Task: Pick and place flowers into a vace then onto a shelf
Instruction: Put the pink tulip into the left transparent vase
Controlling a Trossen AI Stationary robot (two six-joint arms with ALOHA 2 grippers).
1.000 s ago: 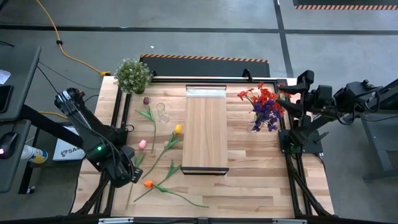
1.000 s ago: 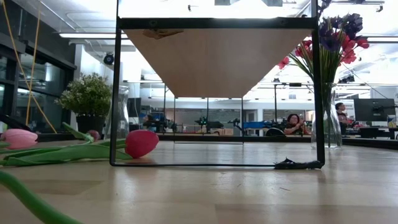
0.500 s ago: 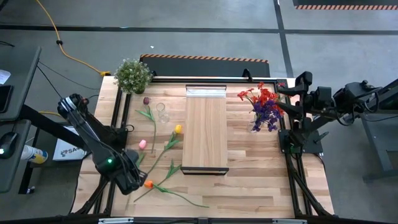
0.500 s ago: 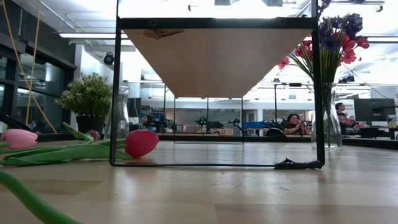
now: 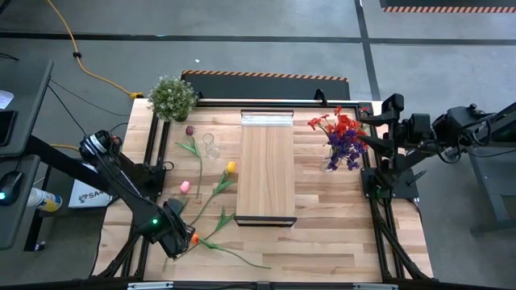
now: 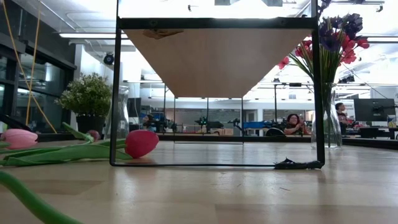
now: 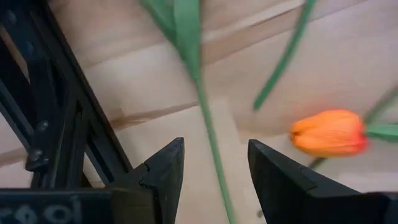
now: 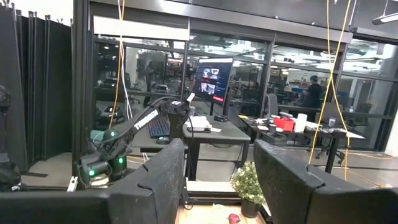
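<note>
Near the front-left corner of the tabletop [image 5: 322, 250], the left end effector [image 5: 184, 239] hangs low over the loose flowers [image 5: 211, 193], its body hiding part of the orange tulip [image 5: 193, 238] in the high view. The left wrist view shows its two dark fingers [image 7: 163, 171] spread apart with a thin green stem [image 7: 211, 140] running between them; nothing is clamped, and whether the fingers touch the wood cannot be told. That orange head lies just beside the gap, blurred, its own stem cut off at the picture's edge.

Other loose stems lie left of the shelf [image 5: 267, 171]: a yellow head [image 5: 231, 167], a pink one [image 5: 185, 187] and a dark maroon one [image 5: 190, 130], near a small clear glass [image 5: 210, 146] that is hard to make out. In the low view only a pink head [image 6: 142, 143] and flattened green leaves show clearly, with a second pink bloom cut off at the frame's edge.

The shelf runs down the middle of the tabletop, empty on top. Right of it stands a clear vase [image 5: 332, 163] of red and purple flowers [image 5: 343, 135]; in the low view the shelf's black frame [image 6: 319, 93] crosses in front of it and the blooms are cropped at the top.

The right end effector [image 5: 364, 134] waits raised at the right edge, just beside that bouquet. Its fingers [image 8: 163, 180] stand apart around nothing, pointing into the room. A potted plant [image 5: 172, 97] sits at the back-left corner.
</note>
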